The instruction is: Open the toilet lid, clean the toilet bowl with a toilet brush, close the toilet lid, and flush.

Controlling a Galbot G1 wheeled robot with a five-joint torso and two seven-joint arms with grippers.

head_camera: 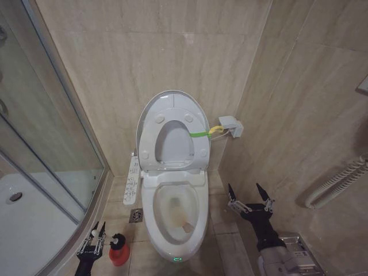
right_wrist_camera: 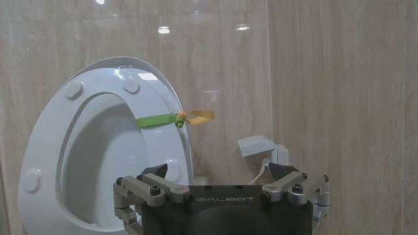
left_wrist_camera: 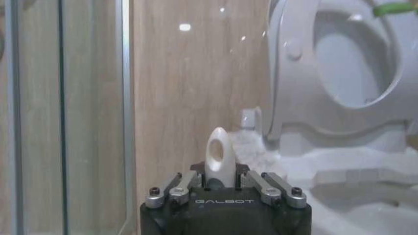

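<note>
The toilet lid (head_camera: 172, 106) stands raised at centre frame; below it the toilet bowl (head_camera: 198, 221) holds yellowish stains. At lower left the left gripper (head_camera: 95, 234) closes on the toilet brush (left_wrist_camera: 218, 155) handle, beside a red holder cup (head_camera: 119, 252). The right gripper (head_camera: 249, 192) — lower right — hangs open.

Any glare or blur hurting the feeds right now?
Head view: even light, sharp, toilet bowl clearly visible. Left wrist view: soft overall, lamp spots on the tile wall, toilet brush handle near the lens. Right wrist view: bright reflections on the wall and toilet lid rim, otherwise clear.
</note>
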